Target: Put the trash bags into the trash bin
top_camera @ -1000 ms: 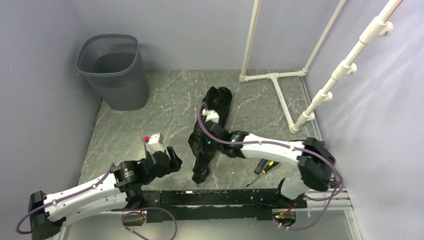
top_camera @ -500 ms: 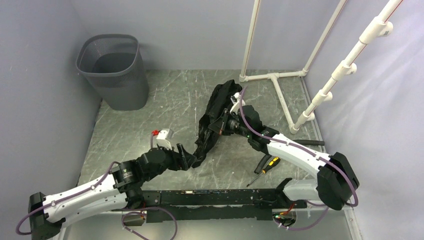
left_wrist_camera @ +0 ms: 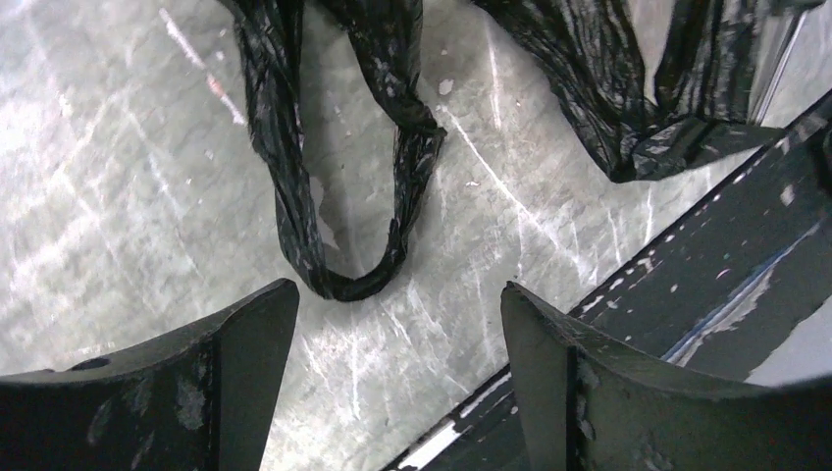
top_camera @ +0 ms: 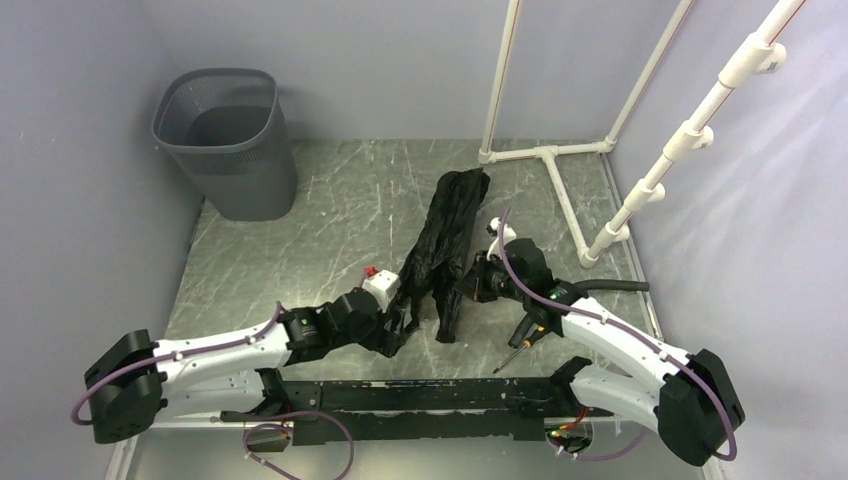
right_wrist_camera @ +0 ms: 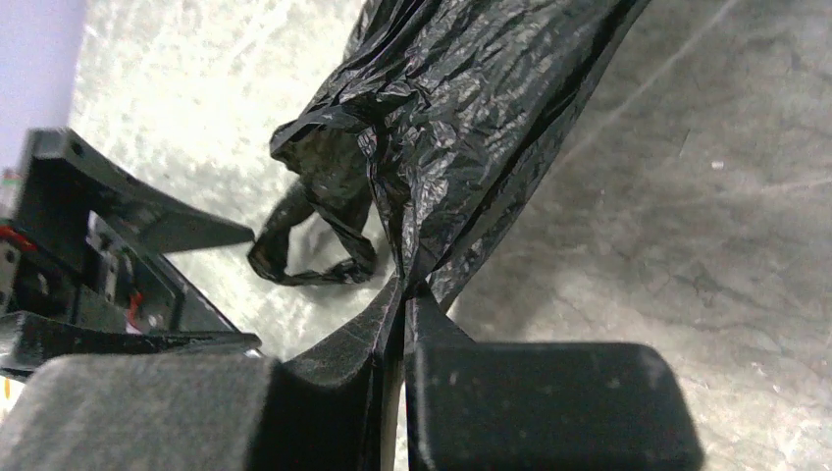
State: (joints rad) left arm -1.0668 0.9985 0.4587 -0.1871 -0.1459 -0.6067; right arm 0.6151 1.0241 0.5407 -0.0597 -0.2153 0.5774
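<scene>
The trash bag (top_camera: 455, 210) is a wrinkly black film stretched long across the middle of the table, its lower ends near the front rail. My right gripper (top_camera: 468, 283) is shut on a fold of the trash bag (right_wrist_camera: 461, 128), with film pinched between the jaws of the right gripper (right_wrist_camera: 406, 294). My left gripper (top_camera: 404, 320) is open at the bag's lower left end. In the left wrist view a handle loop (left_wrist_camera: 343, 280) lies just ahead of the open left gripper (left_wrist_camera: 392, 294), not between the fingers. The trash bin (top_camera: 228, 140) stands upright at the far left corner.
A white pipe frame (top_camera: 545, 152) stands at the back right. A yellow-handled screwdriver (top_camera: 530, 335) and a black hose (top_camera: 615, 287) lie by the right arm. A black rail (top_camera: 420, 395) runs along the near edge. Walls close in on the left, back and right.
The right gripper moved to the right with the bag, drawing it out long. The left arm swung right to the bag's lower end and its jaws opened wider.
</scene>
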